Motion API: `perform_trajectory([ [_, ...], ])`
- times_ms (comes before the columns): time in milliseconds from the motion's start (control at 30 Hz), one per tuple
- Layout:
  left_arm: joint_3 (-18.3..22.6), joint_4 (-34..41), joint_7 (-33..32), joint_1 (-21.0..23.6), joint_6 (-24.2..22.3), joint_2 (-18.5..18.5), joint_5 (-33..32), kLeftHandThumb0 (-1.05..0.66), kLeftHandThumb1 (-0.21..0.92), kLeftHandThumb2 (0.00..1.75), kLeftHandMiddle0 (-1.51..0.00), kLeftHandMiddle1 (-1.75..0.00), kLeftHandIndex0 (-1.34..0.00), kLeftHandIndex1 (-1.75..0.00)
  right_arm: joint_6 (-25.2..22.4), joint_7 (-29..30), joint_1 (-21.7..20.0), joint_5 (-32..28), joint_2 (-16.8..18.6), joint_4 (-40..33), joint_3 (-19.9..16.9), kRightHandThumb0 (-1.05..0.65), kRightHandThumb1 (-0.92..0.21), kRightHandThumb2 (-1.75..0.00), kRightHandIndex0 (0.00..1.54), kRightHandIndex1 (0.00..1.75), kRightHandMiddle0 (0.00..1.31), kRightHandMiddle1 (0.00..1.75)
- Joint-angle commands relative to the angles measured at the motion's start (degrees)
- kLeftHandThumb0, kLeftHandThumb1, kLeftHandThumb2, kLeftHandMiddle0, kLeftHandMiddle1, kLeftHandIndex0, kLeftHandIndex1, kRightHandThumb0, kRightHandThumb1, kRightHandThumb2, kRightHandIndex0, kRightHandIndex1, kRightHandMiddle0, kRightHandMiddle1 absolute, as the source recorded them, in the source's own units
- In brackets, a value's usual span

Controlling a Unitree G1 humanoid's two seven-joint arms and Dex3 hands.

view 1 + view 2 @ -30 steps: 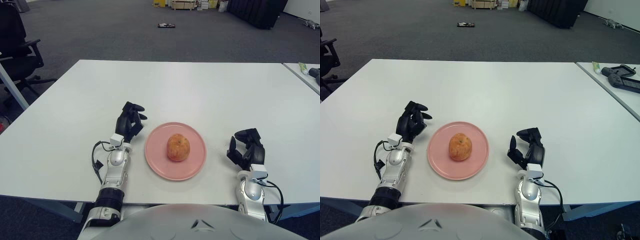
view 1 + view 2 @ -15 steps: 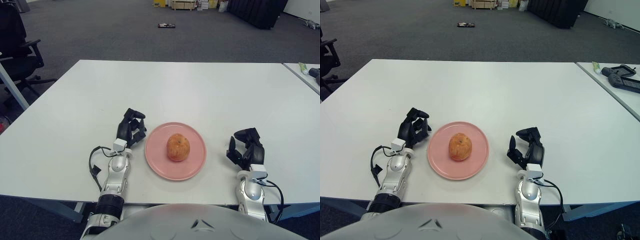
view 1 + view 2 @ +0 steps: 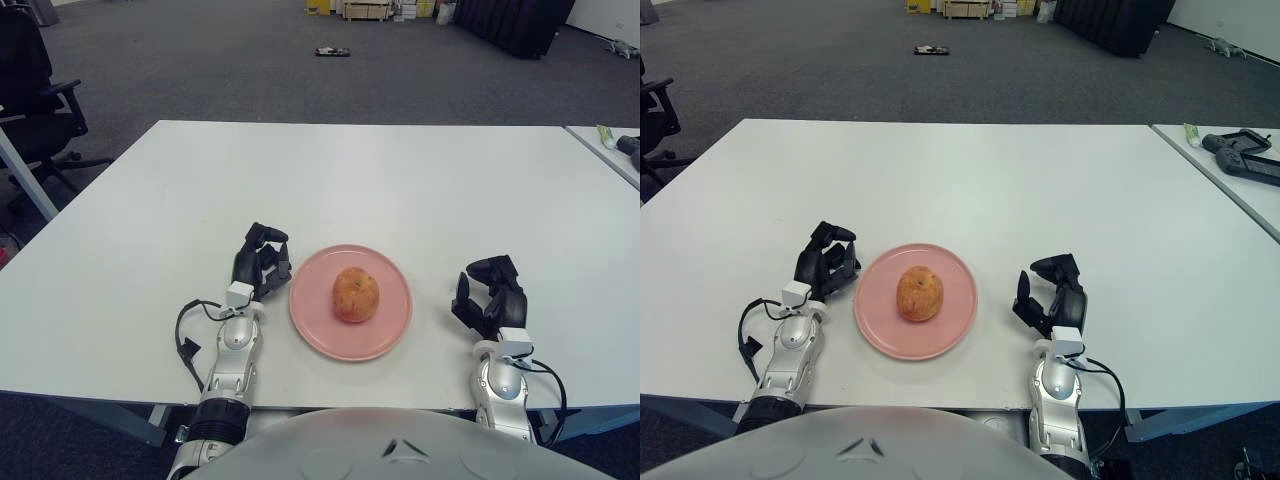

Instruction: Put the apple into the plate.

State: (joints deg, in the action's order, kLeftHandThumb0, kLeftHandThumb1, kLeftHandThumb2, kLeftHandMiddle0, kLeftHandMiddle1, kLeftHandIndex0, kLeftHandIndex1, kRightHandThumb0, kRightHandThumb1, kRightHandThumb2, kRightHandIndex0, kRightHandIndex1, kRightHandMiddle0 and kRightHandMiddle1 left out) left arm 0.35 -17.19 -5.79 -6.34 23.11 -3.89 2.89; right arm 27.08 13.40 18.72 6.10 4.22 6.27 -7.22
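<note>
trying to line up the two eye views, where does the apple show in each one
Left eye view: the apple sits a little right of centre, low in the picture, on the pink plate.
Right eye view: the apple sits left of centre, at the same height, on the same plate.
Shared landmark: the left hand, beside the plate's left rim in both views.

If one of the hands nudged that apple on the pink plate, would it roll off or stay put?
The apple looks round and rests near the middle of the pink plate, so a nudge would probably make it roll. The plate's slightly raised rim might stop a gentle roll, though a firmer push could carry it over. The plate itself may slide on the smooth white table.
</note>
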Motion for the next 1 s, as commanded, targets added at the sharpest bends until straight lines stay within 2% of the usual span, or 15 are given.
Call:
perform_trajectory([
  [0,0.6,-1.16,0.14,-1.73,-0.85,-0.01,-0.83,-0.39,0.65,0.9,-0.71,-1.75,-0.36,-1.75,-1.08,-0.89,0.17,-0.12,0.15,0.32,1.11,-0.39,-0.64,-0.92,0.62,1.52,0.37,1.75],
  [533,1.99,0.87,-0.14,-2.94,-1.04,0.79,-1.1,-0.38,0.68,0.86,-0.64,-1.75,-0.34,-1.75,-2.84,-2.91,0.3,0.08,0.26,-0.58,3.46,-0.41,-0.57,-1.0,0.68,1.53,0.42,1.75],
  [967,3.23,3.26,0.41,-4.02,-1.28,1.85,-2.12,-0.38,0.69,0.85,-0.67,-1.75,-0.33,-1.75,-4.11,-3.22,-0.35,-0.41,0.26,1.11,4.02,-0.4,-0.61,-0.96,0.64,1.52,0.39,1.75],
])
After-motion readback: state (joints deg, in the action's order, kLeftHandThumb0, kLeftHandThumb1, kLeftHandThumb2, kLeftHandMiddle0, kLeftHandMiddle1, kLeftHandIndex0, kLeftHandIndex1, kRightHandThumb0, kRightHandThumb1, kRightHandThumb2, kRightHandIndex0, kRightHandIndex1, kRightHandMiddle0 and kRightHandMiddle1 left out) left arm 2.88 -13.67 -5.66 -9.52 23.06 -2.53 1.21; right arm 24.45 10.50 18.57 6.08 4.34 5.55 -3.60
